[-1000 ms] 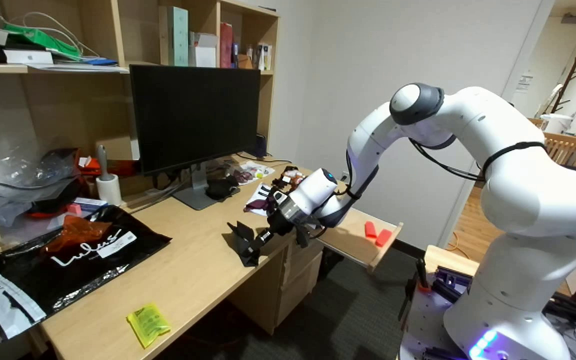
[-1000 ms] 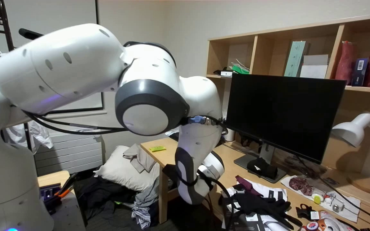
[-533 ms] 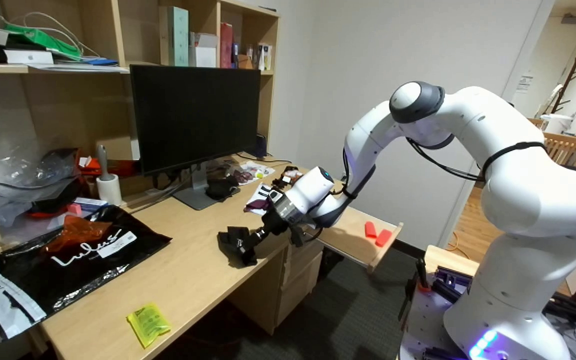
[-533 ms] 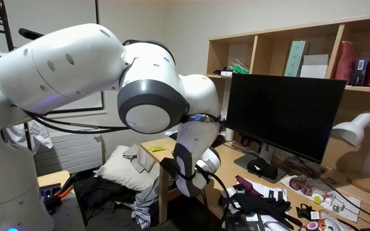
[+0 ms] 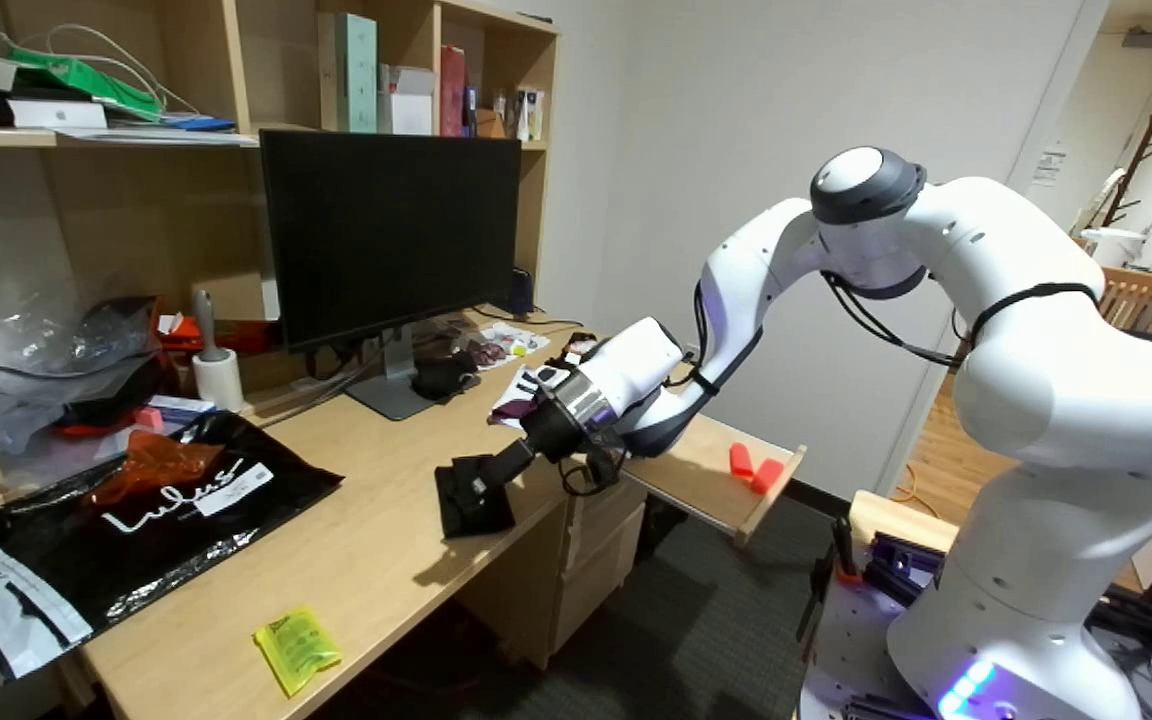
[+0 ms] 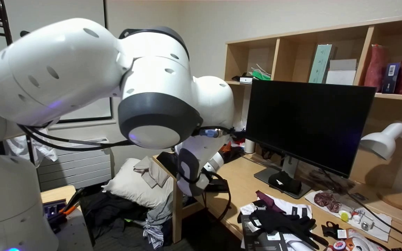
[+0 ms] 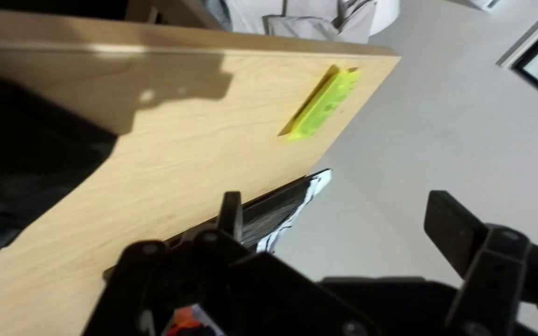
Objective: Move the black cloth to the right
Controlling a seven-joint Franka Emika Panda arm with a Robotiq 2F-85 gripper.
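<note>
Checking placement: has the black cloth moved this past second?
Yes: in an exterior view, the black cloth has settled flatter, slightly left, away from the drawer.

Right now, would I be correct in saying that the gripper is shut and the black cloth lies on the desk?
Not quite: the gripper is open, not shut; the wrist view shows its jaws wide apart. The rest is right: the black cloth lies on the desk.

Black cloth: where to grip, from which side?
I'd pinch up a fold at the corner nearest the front of the desk, from above: the black cloth looks flat, likely giving a sideways grasp little to catch, and that corner is uncovered in an exterior view.
</note>
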